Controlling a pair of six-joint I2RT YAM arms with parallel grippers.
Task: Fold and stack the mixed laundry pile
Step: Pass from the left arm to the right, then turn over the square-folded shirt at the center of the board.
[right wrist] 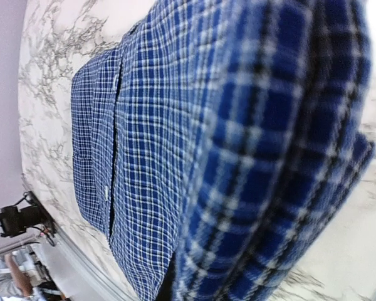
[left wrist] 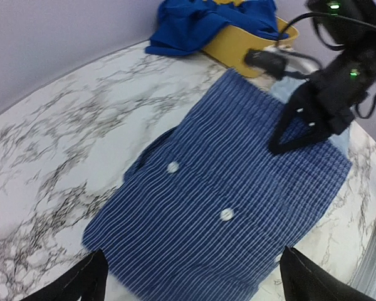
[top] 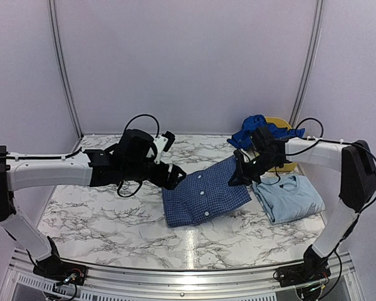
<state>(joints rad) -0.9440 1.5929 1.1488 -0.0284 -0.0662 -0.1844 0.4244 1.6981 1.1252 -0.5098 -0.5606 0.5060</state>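
The folded navy-and-white check shirt (top: 203, 194) lies mid-table, its right edge lifted off the marble. My right gripper (top: 239, 174) is shut on that raised edge. In the right wrist view the check shirt (right wrist: 163, 157) hangs so close that it hides the fingers. My left gripper (top: 175, 177) hovers at the shirt's left edge, open. In the left wrist view the left gripper (left wrist: 194, 283) has its fingers wide apart above the shirt (left wrist: 225, 188), holding nothing. A folded pale blue T-shirt (top: 288, 197) lies to the right. A royal-blue piece (top: 254, 128) sits crumpled at the back right.
The royal-blue piece drapes over a small yellow basket (top: 287, 127) at the back right, near the wall; the left wrist view shows the basket (left wrist: 238, 44) too. The right arm's black wrist (left wrist: 338, 81) and its cables hang over the shirt's far corner.
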